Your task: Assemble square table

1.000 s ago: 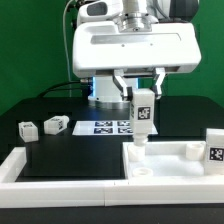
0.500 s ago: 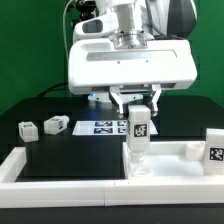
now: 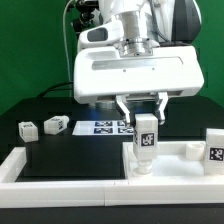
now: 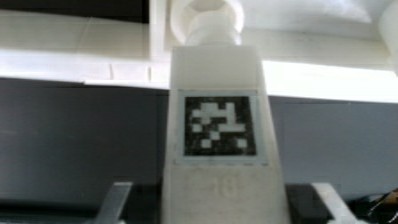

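My gripper (image 3: 142, 111) is shut on a short white leg (image 3: 146, 138) with a black-and-white tag and holds it upright. The leg's lower end is at the near corner of the white square table top (image 3: 176, 151), which lies toward the exterior view's right. I cannot tell whether the leg's end sits in the corner socket. In the wrist view the leg (image 4: 221, 120) fills the middle, with my gripper (image 4: 221, 204) around its near end and a grey finger (image 4: 119, 205) on each side. Two more legs (image 3: 27, 129) (image 3: 57, 125) lie at the left, and one (image 3: 214, 148) stands at the right.
The marker board (image 3: 104, 127) lies flat behind the held leg. Long white bars (image 3: 60, 188) edge the black surface along the front and left. The robot's base stands at the back, in front of a green backdrop.
My gripper has come down with the leg, bringing its lower end to the table top's corner. In the last half second it also shifted to the exterior view's right.
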Tool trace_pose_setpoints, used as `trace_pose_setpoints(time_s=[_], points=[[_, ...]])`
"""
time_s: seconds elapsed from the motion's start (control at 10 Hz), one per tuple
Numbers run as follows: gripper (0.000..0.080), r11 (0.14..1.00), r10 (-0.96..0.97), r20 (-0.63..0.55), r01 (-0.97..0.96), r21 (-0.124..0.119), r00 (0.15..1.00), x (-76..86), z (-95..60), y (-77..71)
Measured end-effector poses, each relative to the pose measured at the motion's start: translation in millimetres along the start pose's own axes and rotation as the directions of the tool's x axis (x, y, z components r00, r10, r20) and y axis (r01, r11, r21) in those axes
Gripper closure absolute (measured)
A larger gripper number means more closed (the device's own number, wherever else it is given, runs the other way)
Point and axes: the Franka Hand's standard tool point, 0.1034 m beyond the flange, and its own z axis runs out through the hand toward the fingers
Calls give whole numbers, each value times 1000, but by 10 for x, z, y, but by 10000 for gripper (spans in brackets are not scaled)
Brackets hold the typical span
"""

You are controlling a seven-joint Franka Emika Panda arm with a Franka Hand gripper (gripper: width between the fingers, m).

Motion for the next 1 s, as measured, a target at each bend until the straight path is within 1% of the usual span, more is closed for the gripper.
trace_pose_setpoints(time_s=[0.4, 0.5, 0.6, 0.8, 0.9, 1.0], points=[[508, 1000, 2, 10, -2, -1, 1000, -81, 26, 7], [508, 1000, 2, 16, -2, 0, 1000, -123, 42, 0], [508, 1000, 9, 9, -9, -6, 1000, -156, 72, -8], [508, 999, 23, -16, -23, -30, 1000, -134, 95, -23], [508, 998, 40, -15, -41, -43, 999, -130, 97, -25], [508, 997, 49, -7, -49, -51, 999, -125, 98, -24]])
